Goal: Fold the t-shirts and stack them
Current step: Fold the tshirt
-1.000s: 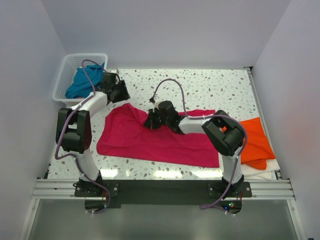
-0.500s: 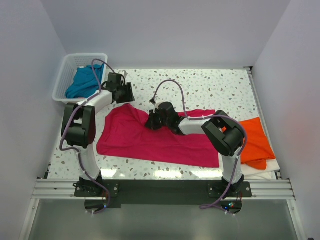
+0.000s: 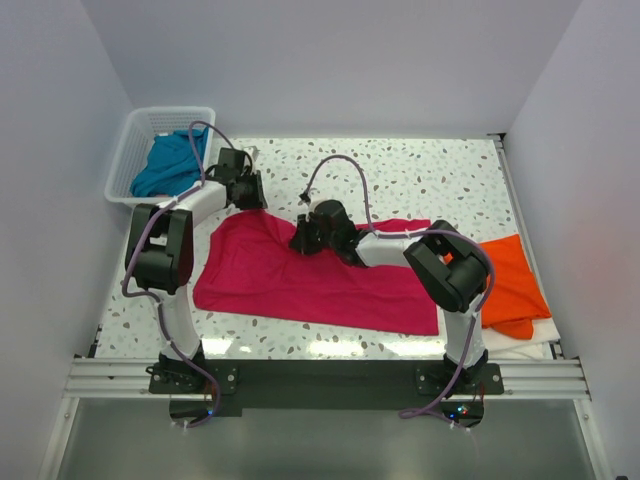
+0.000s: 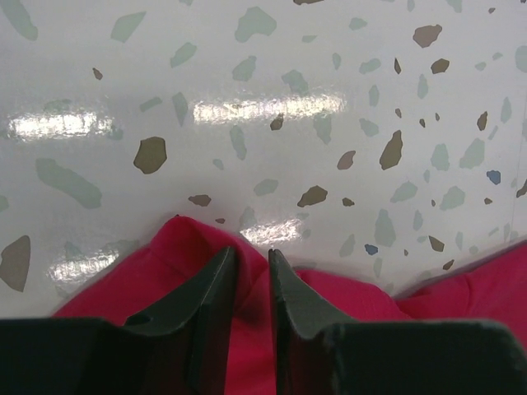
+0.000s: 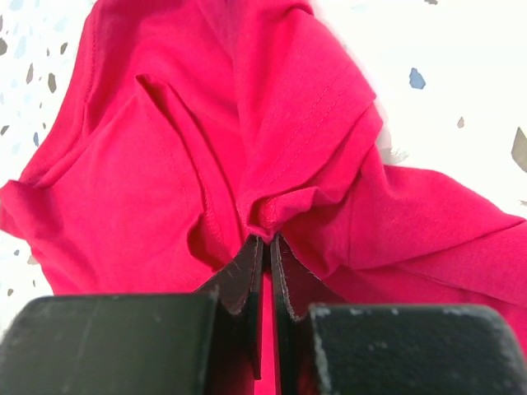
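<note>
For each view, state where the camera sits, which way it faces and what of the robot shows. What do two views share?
Top external: high behind the bases, looking down on the table; left arm and right arm show whole.
Left wrist: mounted there, facing down at the edge of the crimson-pink t-shirt; left jaws show.
Right wrist: mounted there, facing its bunched folds; right jaws pinch them.
Shared: both wrist views show that shirt.
</note>
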### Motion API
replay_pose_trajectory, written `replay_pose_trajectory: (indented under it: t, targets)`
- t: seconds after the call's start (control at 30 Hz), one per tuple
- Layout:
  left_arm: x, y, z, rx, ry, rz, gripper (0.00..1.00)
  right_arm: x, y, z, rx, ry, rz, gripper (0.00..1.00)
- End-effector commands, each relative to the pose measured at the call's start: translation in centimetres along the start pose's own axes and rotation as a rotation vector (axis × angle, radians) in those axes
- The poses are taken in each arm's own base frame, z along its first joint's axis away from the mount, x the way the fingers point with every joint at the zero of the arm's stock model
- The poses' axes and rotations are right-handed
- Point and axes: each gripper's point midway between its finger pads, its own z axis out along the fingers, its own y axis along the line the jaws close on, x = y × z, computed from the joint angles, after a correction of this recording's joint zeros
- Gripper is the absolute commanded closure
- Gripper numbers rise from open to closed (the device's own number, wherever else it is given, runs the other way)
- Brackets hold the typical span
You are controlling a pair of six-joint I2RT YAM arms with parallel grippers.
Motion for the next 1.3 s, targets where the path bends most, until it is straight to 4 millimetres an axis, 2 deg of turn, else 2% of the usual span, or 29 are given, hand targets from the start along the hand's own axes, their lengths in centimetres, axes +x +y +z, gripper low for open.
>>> replay_pose_trajectory:
  t: [0.0,0.13,0.3,0.53,0.73,0.77,0.83,0.87,0.93,0.97,1.0,1.03,1.07,1.13,1.17,1.2,1.27]
  targets:
    - [-2.1,-1.8,-1.1,0.072,-0.056,0.034,0.73,-2.8,0.3,0.2,0.020,-0.077,-0.008,0.98]
    - [-2.5,-2.3,-1.3,0.090,-0.064,0.038,0.87,-2.8,-0.1,0.1,0.032,-0.075,0.008,0.99]
    - [-3.7,-2.8,-2.4,0.103,-0.100,0.036,0.99,-3.3,-0.9,-0.1,0.053,-0.085,0.029,0.99]
    - [-6.1,-3.0,-5.5,0.088,-0.190,0.008,1.00,-4.7,-2.3,-1.4,0.092,-0.123,0.066,1.00]
    - [-6.3,-3.0,-8.0,0.082,-0.245,-0.049,1.00,-5.5,-2.7,-2.6,0.114,-0.148,0.074,1.00]
    - [-5.5,-2.6,-7.9,0.068,-0.232,-0.062,1.00,-5.5,-2.7,-2.7,0.115,-0.149,0.077,1.00]
    - [-5.2,-2.6,-8.9,0.069,-0.251,-0.091,1.00,-5.2,-2.7,-3.0,0.120,-0.148,0.080,1.00]
    - [-3.8,-1.9,-8.6,0.044,-0.231,-0.111,1.00,-5.3,-2.6,-3.3,0.117,-0.152,0.084,1.00]
    - [-3.1,-1.5,-9.4,0.028,-0.251,-0.149,1.00,-4.8,-2.8,-3.7,0.116,-0.152,0.092,1.00]
    - [-0.8,-0.7,-8.9,0.007,-0.217,-0.168,1.00,-4.9,-2.4,-4.1,0.105,-0.159,0.097,1.00]
    - [-0.8,-0.6,-9.7,0.004,-0.245,-0.183,1.00,-4.0,-2.7,-4.3,0.107,-0.145,0.105,1.00]
    - [-0.1,-0.3,-9.8,-0.002,-0.254,-0.212,1.00,-4.0,-2.5,-4.4,0.096,-0.154,0.117,1.00]
    - [2.4,0.5,-9.3,-0.020,-0.222,-0.228,1.00,-3.0,-2.6,-4.7,0.088,-0.138,0.124,1.00]
    - [3.1,0.6,-9.9,-0.010,-0.254,-0.262,1.00,-2.4,-2.2,-5.0,0.067,-0.140,0.137,1.00]
    - [5.0,1.2,-9.6,-0.021,-0.231,-0.276,1.00,-1.1,-2.5,-5.2,0.070,-0.120,0.145,1.00]
    - [5.0,1.1,-9.9,-0.010,-0.256,-0.285,1.00,-0.6,-2.4,-5.3,0.064,-0.115,0.150,1.00]
    - [6.4,1.2,-9.6,0.003,-0.251,-0.307,1.00,0.5,-2.3,-5.3,0.049,-0.102,0.153,1.00]
